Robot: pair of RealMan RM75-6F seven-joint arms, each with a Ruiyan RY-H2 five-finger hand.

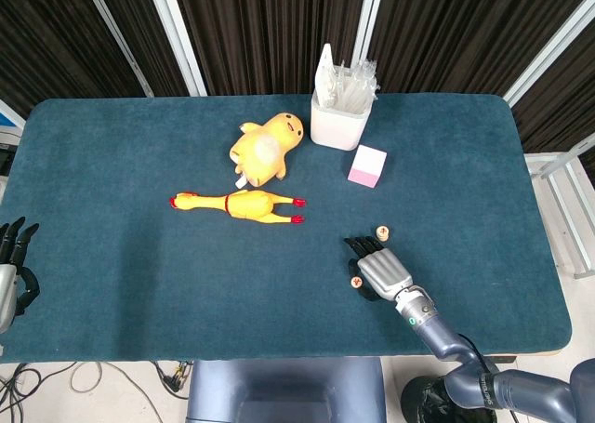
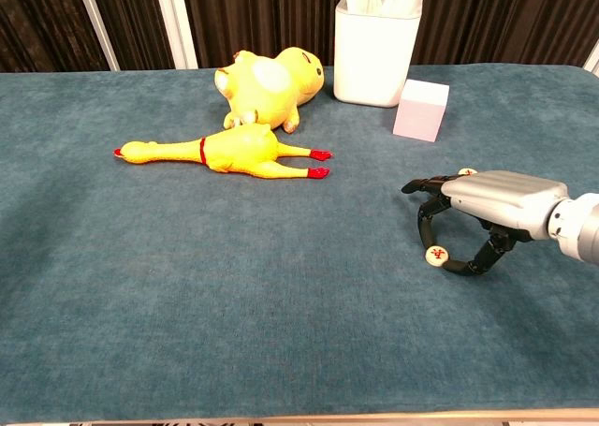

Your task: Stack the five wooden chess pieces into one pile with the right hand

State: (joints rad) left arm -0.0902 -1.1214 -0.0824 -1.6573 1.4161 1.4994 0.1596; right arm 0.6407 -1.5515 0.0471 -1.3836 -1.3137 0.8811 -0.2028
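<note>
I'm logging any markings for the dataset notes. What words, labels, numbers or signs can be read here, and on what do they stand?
Chess piece pinched by the right hand: a red mark on its face, too small to read.
Second chess piece beyond the hand: a mark, too blurred to read.
Nothing else bears readable text.

You worked at a table (image 1: pixel 112 191) covered in dark teal cloth, backed by black pleated curtains (image 1: pixel 260 33) hung between pale upright posts (image 1: pixel 177 33). Cables (image 1: pixel 56 378) lay on the light floor (image 1: pixel 112 390) below the table's near edge.
</note>
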